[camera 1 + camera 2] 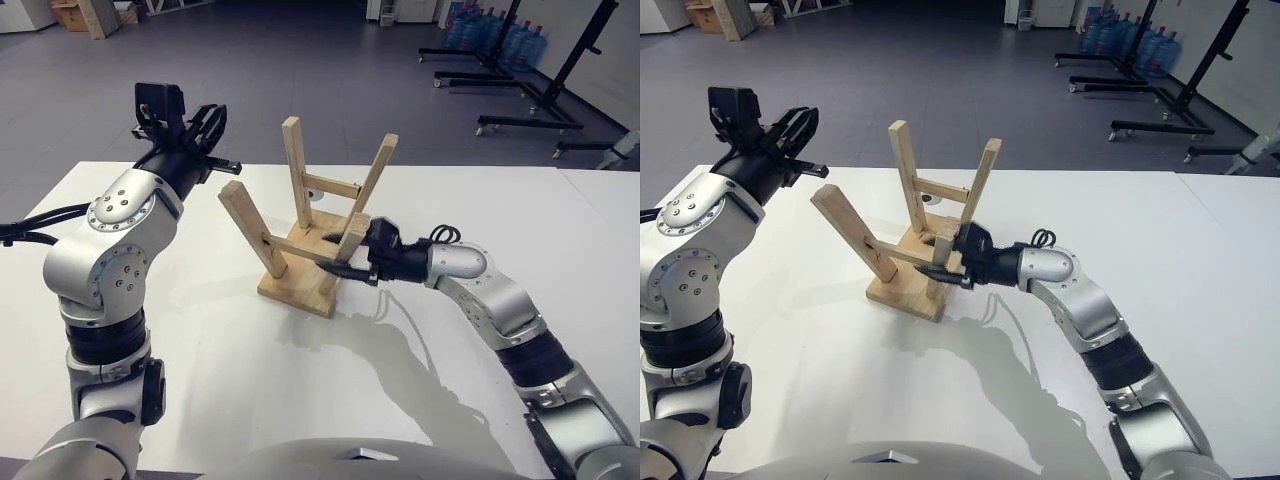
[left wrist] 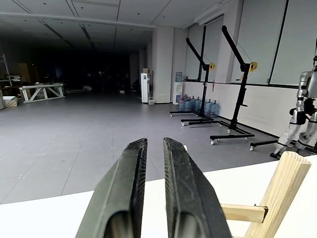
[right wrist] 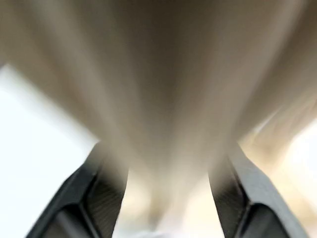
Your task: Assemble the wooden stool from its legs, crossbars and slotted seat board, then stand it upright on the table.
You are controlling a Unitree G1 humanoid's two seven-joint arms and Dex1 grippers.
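The wooden stool lies upside down at the table's middle, its seat board (image 1: 300,291) flat on the top and its legs pointing up. The left leg (image 1: 250,228) leans outward; two rear legs (image 1: 297,170) are joined by a crossbar (image 1: 335,186). My right gripper (image 1: 342,254) is shut on the near right leg (image 3: 163,99), low down by the seat board, with a finger (image 3: 104,198) on either side of the wood. My left gripper (image 1: 222,150) hangs above the table's left rear, just left of the leaning leg's top. It is shut (image 2: 154,144) on nothing.
The white table (image 1: 200,380) has free room all round the stool. A second white surface (image 1: 610,200) adjoins at the right. Black wheeled stands (image 1: 520,100) and water bottles (image 1: 500,35) stand on the floor far behind.
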